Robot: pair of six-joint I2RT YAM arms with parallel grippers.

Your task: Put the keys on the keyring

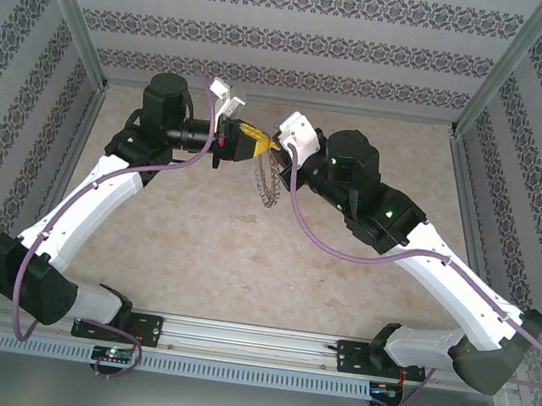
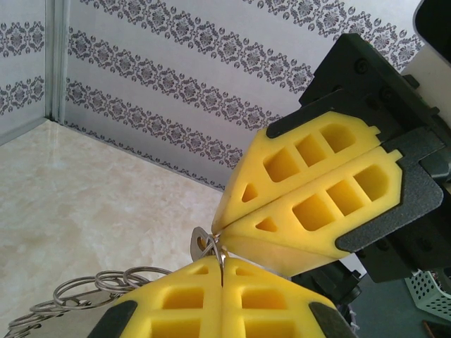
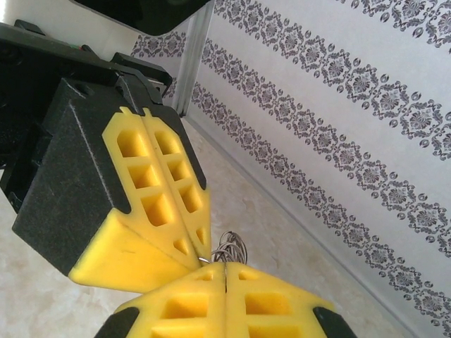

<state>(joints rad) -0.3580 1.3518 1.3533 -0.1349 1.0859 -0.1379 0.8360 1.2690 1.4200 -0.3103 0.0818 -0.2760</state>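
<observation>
Above the middle of the table my two grippers meet tip to tip, the left gripper (image 1: 253, 143) coming from the left and the right gripper (image 1: 276, 150) from the right. Both are shut. The grey keyring (image 1: 268, 189) dangles below them; its wire coils (image 3: 236, 245) rise just behind my right gripper (image 3: 225, 266), which pinches them. A thin strip of metal sits in the seam of my left gripper (image 2: 223, 265). Beside it pokes out a small flat silver tab with a hole (image 2: 199, 243), which looks like the key. More ring coils (image 2: 95, 287) lie at the lower left.
The beige marble-patterned tabletop (image 1: 205, 244) spreads below the arms. Patterned walls (image 1: 275, 32) and metal corner posts (image 1: 70, 13) close in the back and sides. A purple cable (image 1: 336, 243) loops along each arm.
</observation>
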